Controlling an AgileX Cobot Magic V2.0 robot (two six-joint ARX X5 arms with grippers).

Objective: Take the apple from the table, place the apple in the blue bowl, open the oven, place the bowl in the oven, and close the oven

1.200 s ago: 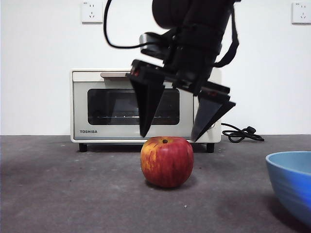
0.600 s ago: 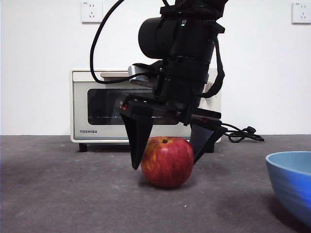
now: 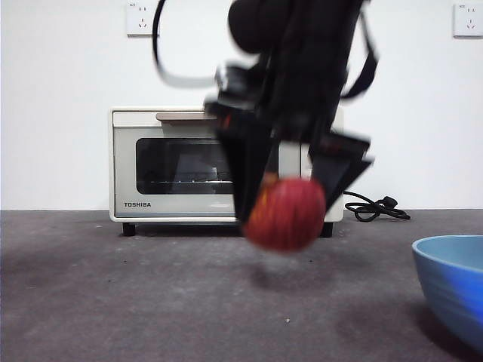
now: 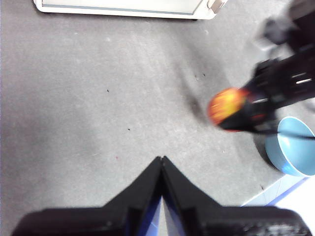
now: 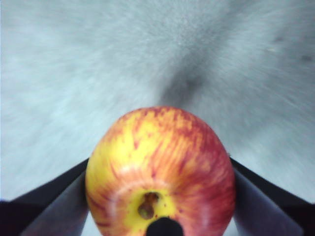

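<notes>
I see the counter (image 3: 113, 302) with the oven (image 3: 173, 166) at its back, door shut. The blue bowl (image 3: 453, 283) sits off to one side. My right gripper (image 3: 290, 219) has its jaws clamped on the apple (image 3: 285, 213), clear above the counter. Left gripper (image 4: 161, 164) waits, jaws together.

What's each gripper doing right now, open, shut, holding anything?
Left gripper: shut, holding nothing, over the table.
Right gripper: shut on the apple, lifted clear of the table.
</notes>
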